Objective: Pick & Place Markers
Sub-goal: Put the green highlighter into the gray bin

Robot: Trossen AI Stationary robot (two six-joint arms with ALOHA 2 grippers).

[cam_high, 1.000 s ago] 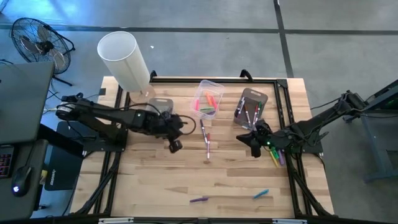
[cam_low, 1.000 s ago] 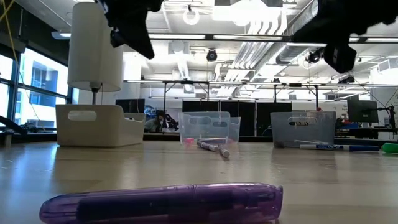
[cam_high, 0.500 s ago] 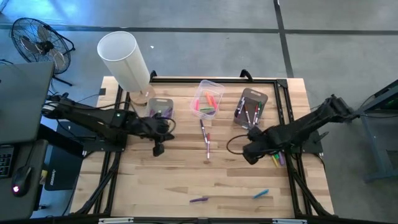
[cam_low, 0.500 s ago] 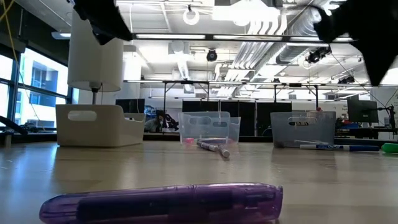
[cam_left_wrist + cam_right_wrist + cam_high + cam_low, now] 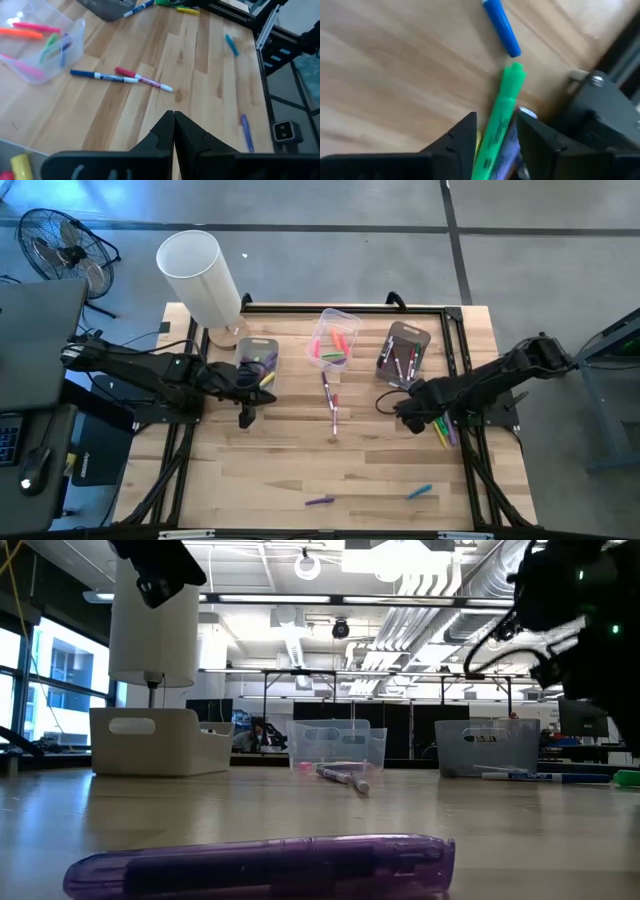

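Green marker (image 5: 502, 117) between right tool (image 5: 495, 132) fingers; blue marker (image 5: 502, 27) beside.

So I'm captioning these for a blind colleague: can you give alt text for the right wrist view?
The right claw hangs open just above a wooden table, its fingers either side of a green marker. A blue marker lies beyond the green one's tip, and a black frame rail runs alongside.

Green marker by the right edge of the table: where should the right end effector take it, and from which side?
Grip the green marker mid-barrel, coming straight down from above. It lies flat and is long and thin, so the fingers should close across its narrow width. The right end effector already has a finger on either side of it. Stay off the low end, where a purple marker and the metal frame crowd in.
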